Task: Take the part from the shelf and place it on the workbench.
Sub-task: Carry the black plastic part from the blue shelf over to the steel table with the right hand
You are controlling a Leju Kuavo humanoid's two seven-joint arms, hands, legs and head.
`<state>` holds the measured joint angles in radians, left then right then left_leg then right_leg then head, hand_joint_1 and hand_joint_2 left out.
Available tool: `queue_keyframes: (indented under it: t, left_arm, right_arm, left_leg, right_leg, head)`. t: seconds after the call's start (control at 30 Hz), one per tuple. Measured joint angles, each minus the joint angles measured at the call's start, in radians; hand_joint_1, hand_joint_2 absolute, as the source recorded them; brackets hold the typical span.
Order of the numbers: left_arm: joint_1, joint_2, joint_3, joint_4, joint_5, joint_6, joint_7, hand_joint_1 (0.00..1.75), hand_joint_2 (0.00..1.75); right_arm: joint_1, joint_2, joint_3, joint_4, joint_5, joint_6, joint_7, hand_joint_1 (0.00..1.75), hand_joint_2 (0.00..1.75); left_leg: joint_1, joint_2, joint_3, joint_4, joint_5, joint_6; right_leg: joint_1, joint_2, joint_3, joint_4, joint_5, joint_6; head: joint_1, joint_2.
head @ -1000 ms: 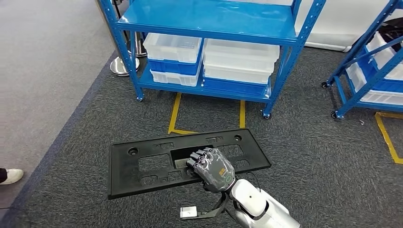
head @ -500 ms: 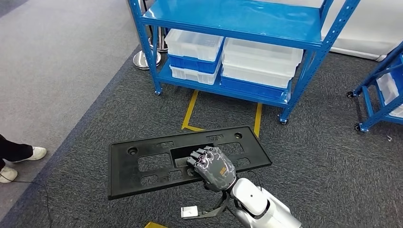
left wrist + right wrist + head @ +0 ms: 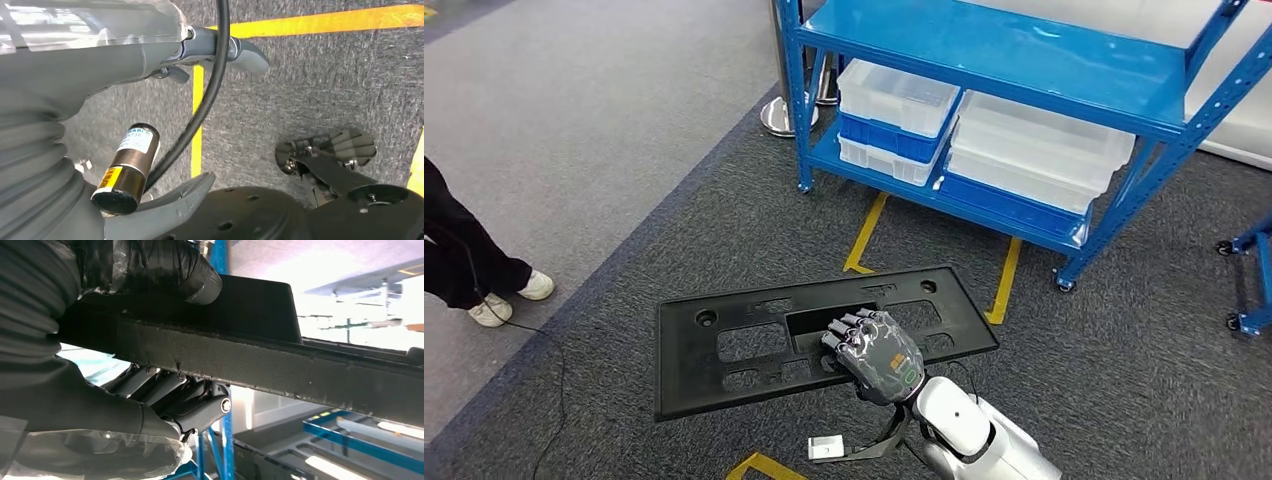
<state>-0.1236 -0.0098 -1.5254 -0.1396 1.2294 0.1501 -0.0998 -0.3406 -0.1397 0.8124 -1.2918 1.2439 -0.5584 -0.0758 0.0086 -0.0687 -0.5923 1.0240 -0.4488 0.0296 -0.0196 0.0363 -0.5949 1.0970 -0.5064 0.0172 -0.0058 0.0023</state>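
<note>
**A:** Fingers [image 3: 849, 325] first, then. What is the right hand [image 3: 876, 352] doing?

**B:** It grips the black part [image 3: 724, 345]. In the head view the fingers hook over the edge of the rectangular opening near the panel's middle. The right wrist view shows the same clamp: the thumb [image 3: 200, 282] lies on one face of the panel [image 3: 260, 355], the darker fingers curl against the other.

**A:** So closed on the panel, not just resting on it?

**B:** Closed on it, as far as I can judge. The part hangs level above the grey carpet [image 3: 1114, 340], carried by that one hand.

**A:** How does the panel lie from the hand?

**B:** Its long axis runs across the robot's front. More of it reaches out toward the robot's left than to the right, so I'd expect the left end to want to sag.

**A:** And the left hand [image 3: 220, 47]?

**B:** Its wrist view shows pale fingers apart over the carpet and a yellow floor line [image 3: 197, 125], holding nothing. It is well apart from the part.

**A:** Where is the shelf?

**B:** The blue shelf [image 3: 984, 50] stands ahead and to the right, with clear bins [image 3: 894, 100] on its lower level, well apart from the panel. A person's legs [image 3: 464, 260] are near the left edge. I see no workbench, so the carry looks unfinished.
</note>
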Motion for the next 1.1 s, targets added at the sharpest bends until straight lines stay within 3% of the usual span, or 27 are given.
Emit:
queue_keyframes:
  t: [0.07, 0.13, 0.2, 0.3, 0.37, 0.4, 0.43, 0.5, 0.53, 0.57, 0.63, 0.67, 0.73, 0.8, 0.87, 0.9, 0.93, 1.0, 1.07, 1.1]
  left_arm:
    - [-0.001, 0.000, 0.000, 0.000, 0.001, -0.002, 0.002, 0.00, 1.75]
    - [0.001, 0.002, -0.001, 0.000, 0.002, -0.002, 0.002, 0.00, 1.75]
    - [0.002, 0.004, -0.002, 0.001, 0.002, -0.003, 0.003, 0.00, 1.75]
    - [-0.001, 0.004, -0.003, 0.002, 0.003, -0.003, 0.002, 0.00, 1.75]
    - [-0.002, 0.004, -0.003, 0.002, 0.007, -0.002, -0.001, 0.00, 1.75]
    - [-0.002, 0.004, -0.003, 0.002, 0.010, -0.002, -0.004, 0.00, 1.75]
    - [-0.003, 0.004, -0.003, 0.002, 0.012, -0.001, -0.006, 0.00, 1.75]
    - [-0.007, 0.004, -0.003, 0.002, 0.016, -0.001, -0.011, 0.00, 1.75]
    - [-0.011, 0.004, -0.003, 0.002, 0.017, -0.001, -0.012, 0.00, 1.75]
    - [-0.014, 0.004, -0.003, 0.002, 0.018, -0.001, -0.012, 0.00, 1.75]
    - [-0.016, 0.004, -0.003, 0.002, 0.021, 0.000, -0.011, 0.00, 1.75]
    - [-0.016, 0.002, -0.003, 0.002, 0.023, 0.001, -0.012, 0.00, 1.75]
    - [-0.016, -0.002, -0.003, 0.002, 0.021, 0.001, -0.017, 0.00, 1.75]
    - [-0.017, -0.004, -0.003, 0.002, 0.018, 0.003, -0.014, 0.00, 1.75]
    - [-0.013, -0.005, -0.003, 0.002, 0.021, 0.006, -0.001, 0.00, 1.75]
    - [-0.010, -0.005, -0.003, 0.002, 0.025, 0.008, 0.005, 0.00, 1.75]
    - [-0.007, -0.005, -0.003, 0.002, 0.030, 0.009, 0.008, 0.00, 1.75]
    - [-0.004, -0.004, 0.000, 0.002, 0.047, 0.009, 0.004, 0.00, 1.75]
    - [-0.004, -0.004, 0.004, 0.002, 0.050, 0.006, -0.004, 0.00, 1.75]
    - [-0.005, -0.004, 0.004, 0.002, 0.044, 0.005, -0.006, 0.00, 1.75]
  right_arm:
    - [0.000, -0.001, -0.001, -0.002, 0.002, 0.000, 0.000, 1.66, 1.75]
    - [-0.002, -0.001, -0.002, -0.003, 0.004, 0.000, 0.000, 1.66, 1.75]
    - [-0.004, 0.000, -0.004, -0.003, 0.004, 0.000, 0.000, 1.66, 1.75]
    - [-0.006, 0.000, -0.005, -0.003, 0.005, 0.000, 0.000, 1.66, 1.75]
    - [-0.008, 0.000, -0.005, -0.001, 0.005, 0.001, -0.004, 1.66, 1.75]
    - [-0.011, 0.000, -0.005, 0.000, 0.004, 0.002, -0.007, 1.66, 1.75]
    - [-0.016, 0.001, -0.005, 0.000, 0.004, 0.002, -0.010, 1.66, 1.75]
    - [-0.029, 0.001, -0.005, -0.003, 0.002, 0.003, -0.014, 1.66, 1.75]
    - [-0.036, 0.001, -0.005, -0.005, 0.000, 0.005, -0.017, 1.66, 1.75]
    - [-0.043, 0.002, -0.005, -0.007, -0.002, 0.008, -0.018, 1.66, 1.75]
    - [-0.053, 0.003, -0.005, -0.011, -0.008, 0.018, -0.021, 1.66, 1.75]
    - [-0.056, 0.004, -0.005, -0.012, -0.010, 0.024, -0.021, 1.66, 1.75]
    - [-0.060, 0.006, -0.005, -0.011, -0.014, 0.030, -0.023, 1.66, 1.75]
    - [-0.057, 0.006, -0.005, -0.008, -0.018, 0.030, -0.024, 1.66, 1.75]
    - [-0.051, 0.005, -0.005, 0.000, -0.021, 0.029, -0.025, 1.66, 1.75]
    - [-0.051, 0.005, -0.005, 0.003, -0.022, 0.029, -0.025, 1.66, 1.75]
    - [-0.053, 0.005, -0.005, 0.005, -0.022, 0.029, -0.025, 1.66, 1.75]
    - [-0.061, 0.005, -0.005, 0.007, -0.022, 0.031, -0.025, 1.66, 1.75]
    - [-0.069, 0.004, -0.005, 0.006, -0.022, 0.034, -0.025, 1.66, 1.75]
    - [-0.073, 0.004, -0.005, 0.006, -0.023, 0.036, -0.027, 1.66, 1.75]
  left_leg:
    - [0.000, -0.017, -0.009, 0.004, 0.002, -0.013]
    - [0.002, -0.031, -0.016, 0.004, 0.005, -0.026]
    - [0.002, -0.008, -0.031, 0.031, -0.015, -0.036]
    - [0.003, 0.049, -0.107, 0.197, -0.104, -0.047]
    - [0.005, 0.059, -0.141, 0.273, -0.125, -0.051]
    - [0.005, 0.063, -0.131, 0.259, -0.108, -0.051]
    - [0.004, 0.069, -0.102, 0.205, -0.077, -0.048]
    - [-0.002, 0.106, -0.030, 0.069, -0.024, -0.039]
    - [-0.006, 0.121, -0.008, 0.025, -0.012, -0.034]
    - [-0.011, 0.129, 0.000, 0.004, -0.010, -0.028]
    - [-0.013, 0.113, -0.002, -0.002, -0.007, -0.017]
    - [-0.011, 0.103, 0.000, -0.007, -0.003, -0.011]
    - [-0.005, 0.084, 0.003, -0.017, 0.005, 0.002]
    - [-0.004, 0.066, 0.002, -0.019, 0.008, 0.009]
    - [-0.004, 0.043, 0.001, -0.017, 0.008, 0.010]
    - [-0.005, 0.030, 0.001, -0.015, 0.008, 0.010]
    - [-0.004, 0.018, 0.001, -0.012, 0.007, 0.008]
    - [-0.005, -0.005, -0.002, -0.003, 0.003, 0.002]
    - [-0.004, -0.024, -0.011, 0.003, 0.003, -0.008]
    - [-0.003, -0.033, -0.015, 0.003, 0.004, -0.014]
  right_leg:
    - [0.000, 0.021, 0.019, -0.048, 0.006, -0.005]
    - [0.001, 0.007, 0.019, -0.054, 0.011, -0.015]
    - [-0.002, -0.011, 0.021, -0.061, 0.016, -0.029]
    - [0.001, -0.045, 0.020, -0.065, 0.018, -0.042]
    - [0.005, -0.068, 0.019, -0.064, 0.017, -0.043]
    - [0.005, -0.079, 0.020, -0.064, 0.016, -0.042]
    - [0.006, -0.088, 0.021, -0.064, 0.015, -0.042]
    - [0.010, -0.105, 0.024, -0.062, 0.011, -0.037]
    - [0.012, -0.113, 0.025, -0.062, 0.010, -0.034]
    - [0.015, -0.121, 0.025, -0.062, 0.009, -0.030]
    - [0.017, -0.137, 0.028, -0.065, 0.009, -0.021]
    - [0.016, -0.133, 0.028, -0.062, 0.004, -0.016]
    - [0.013, -0.095, 0.007, -0.010, -0.034, -0.008]
    - [0.009, -0.052, -0.049, 0.112, -0.096, -0.005]
    - [0.008, -0.041, -0.098, 0.208, -0.121, -0.003]
    - [0.007, -0.039, -0.100, 0.204, -0.103, -0.003]
    - [0.006, -0.036, -0.085, 0.164, -0.070, -0.004]
    - [0.003, -0.007, -0.029, 0.032, -0.001, -0.008]
    - [0.002, 0.021, 0.000, -0.041, 0.020, -0.011]
    - [0.003, 0.024, 0.002, -0.047, 0.016, -0.013]
  head:
    - [0.000, 0.000]
    - [0.000, 0.000]
    - [-0.001, 0.000]
    - [-0.003, 0.000]
    - [-0.003, 0.000]
    - [-0.003, 0.000]
    - [-0.003, 0.000]
    - [-0.003, 0.000]
    - [-0.003, 0.000]
    - [-0.003, 0.000]
    - [-0.002, 0.000]
    - [-0.002, 0.000]
    - [-0.002, 0.000]
    - [-0.001, 0.000]
    - [-0.001, 0.000]
    - [-0.001, 0.000]
    - [-0.001, 0.000]
    - [-0.001, 0.000]
    - [-0.001, 0.000]
    - [-0.002, 0.000]
